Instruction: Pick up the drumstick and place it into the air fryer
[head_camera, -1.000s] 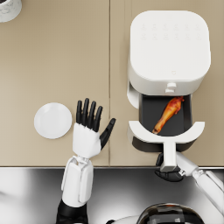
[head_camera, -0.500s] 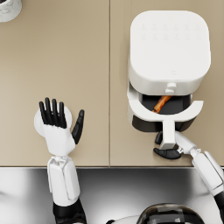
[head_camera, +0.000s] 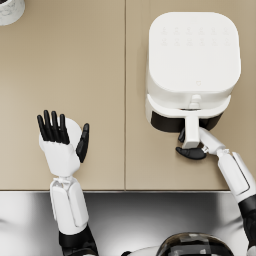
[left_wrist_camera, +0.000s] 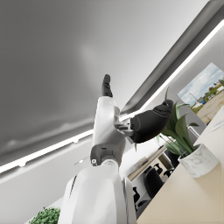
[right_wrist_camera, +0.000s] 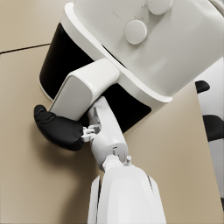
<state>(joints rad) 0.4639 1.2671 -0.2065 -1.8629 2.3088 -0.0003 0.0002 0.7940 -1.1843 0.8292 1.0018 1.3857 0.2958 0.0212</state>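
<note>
Drawer-closing step: my right robot hand (head_camera: 191, 151) grips the air fryer (head_camera: 192, 65) handle (head_camera: 191, 131); left robot hand (head_camera: 61, 139) is spread, released. Next, I judge, let go.

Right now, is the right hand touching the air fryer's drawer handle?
Touching. The right wrist view shows the right hand wrapped under and against the drawer handle of the air fryer, no gap.

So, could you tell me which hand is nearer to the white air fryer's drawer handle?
Right. The right hand is at the drawer handle of the white air fryer; the left hand hovers open far across the counter.
</note>
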